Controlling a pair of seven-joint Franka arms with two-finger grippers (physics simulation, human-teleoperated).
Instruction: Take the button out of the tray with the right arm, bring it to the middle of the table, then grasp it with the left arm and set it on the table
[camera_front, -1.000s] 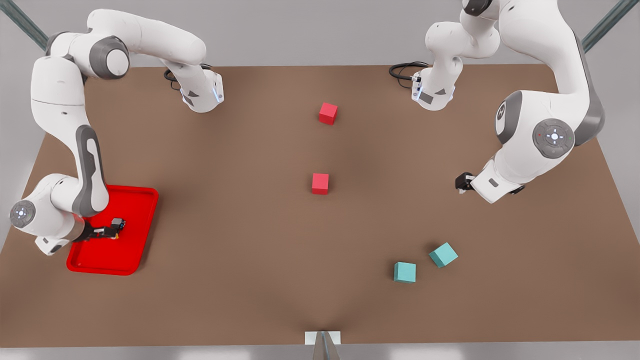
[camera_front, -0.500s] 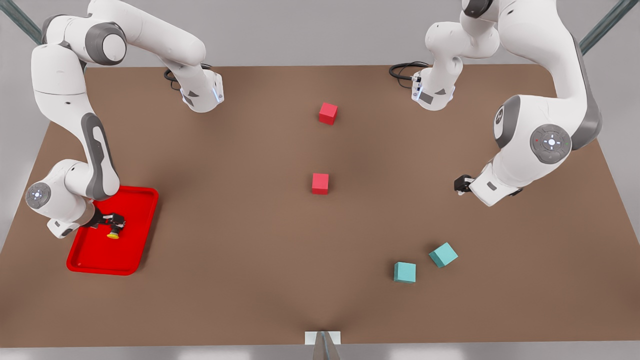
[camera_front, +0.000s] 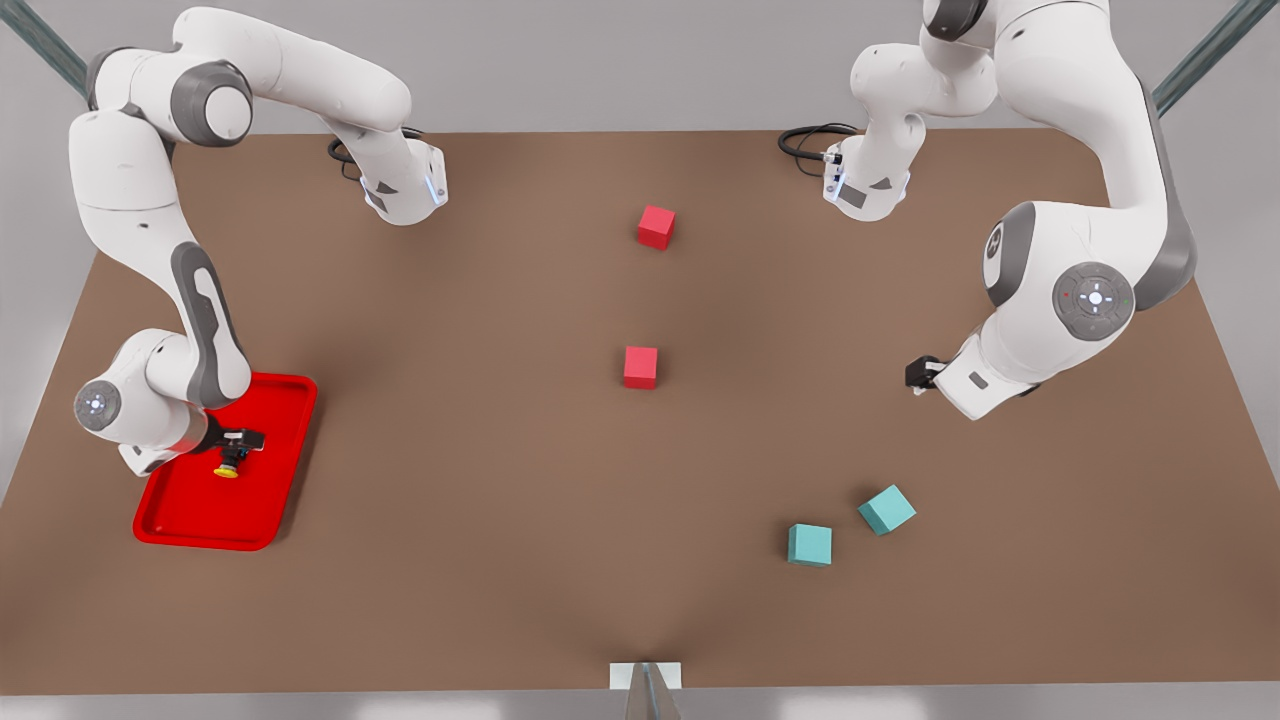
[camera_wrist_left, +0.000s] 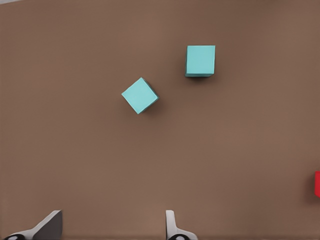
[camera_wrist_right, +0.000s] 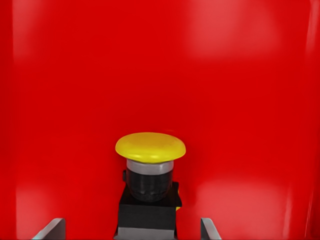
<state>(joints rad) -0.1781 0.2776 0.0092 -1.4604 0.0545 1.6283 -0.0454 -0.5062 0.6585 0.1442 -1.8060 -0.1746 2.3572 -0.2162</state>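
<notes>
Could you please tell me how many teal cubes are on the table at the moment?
2. One teal cube sits toward the table's near edge on the front view's right; the other teal cube, turned at an angle, lies just right of it, apart.

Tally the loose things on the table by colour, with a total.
Red cubes: 2, the far one and the middle one
Teal cubes: 2, one and another
Red tray: 1
Yellow-capped button: 1, in the tray
Total: 6
</notes>
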